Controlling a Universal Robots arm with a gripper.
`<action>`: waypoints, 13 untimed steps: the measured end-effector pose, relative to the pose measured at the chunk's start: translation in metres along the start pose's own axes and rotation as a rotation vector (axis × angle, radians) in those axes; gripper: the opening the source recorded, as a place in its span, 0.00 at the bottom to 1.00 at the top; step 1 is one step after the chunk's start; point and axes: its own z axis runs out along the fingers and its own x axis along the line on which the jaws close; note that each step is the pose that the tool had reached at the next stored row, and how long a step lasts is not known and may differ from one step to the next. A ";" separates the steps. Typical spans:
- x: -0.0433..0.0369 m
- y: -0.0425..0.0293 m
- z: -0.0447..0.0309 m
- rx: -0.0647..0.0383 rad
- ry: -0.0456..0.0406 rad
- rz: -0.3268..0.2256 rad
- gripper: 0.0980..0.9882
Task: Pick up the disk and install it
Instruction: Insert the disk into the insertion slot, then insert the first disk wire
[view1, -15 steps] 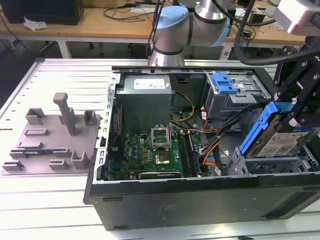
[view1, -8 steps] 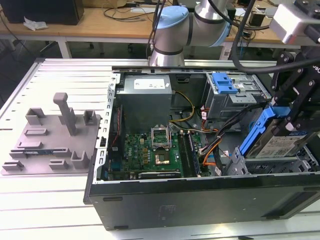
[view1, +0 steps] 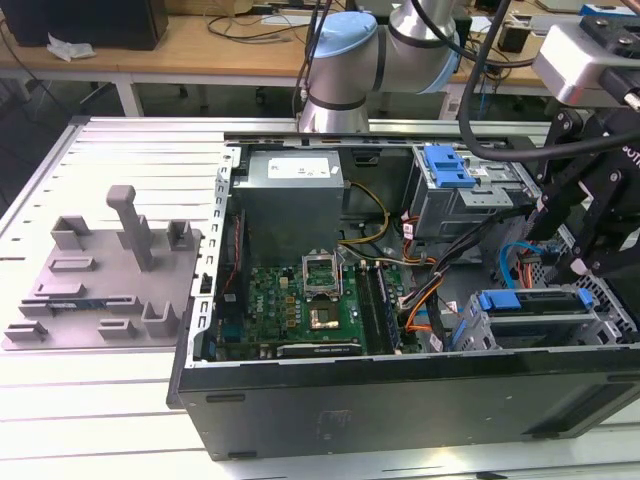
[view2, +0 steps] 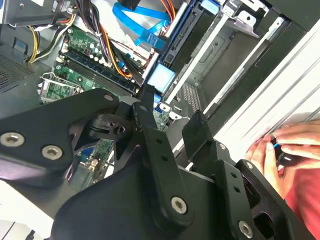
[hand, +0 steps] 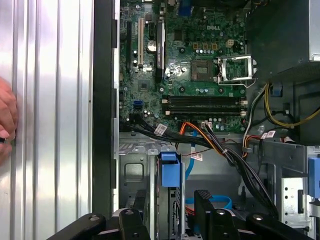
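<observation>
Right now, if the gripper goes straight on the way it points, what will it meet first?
Most likely the disk: in the first wrist view its light-blue bracket end stands in the drive cage, straight ahead of the open gripper. Depth is unclear.

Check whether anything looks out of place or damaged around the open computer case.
One thing: a person's hand sits over the ribbed table just outside the case wall, seen in both wrist views, not far from the open pincer. That is odd beside a working arm. Inside the case, nothing looks spilled or broken.
</observation>
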 end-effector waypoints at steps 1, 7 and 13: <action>0.0000 0.0000 0.0000 0.000 0.0000 0.000 0.46; 0.0000 0.0000 0.0000 0.000 0.0000 0.000 0.46; 0.0000 0.0000 0.0000 0.000 -0.0001 0.000 0.46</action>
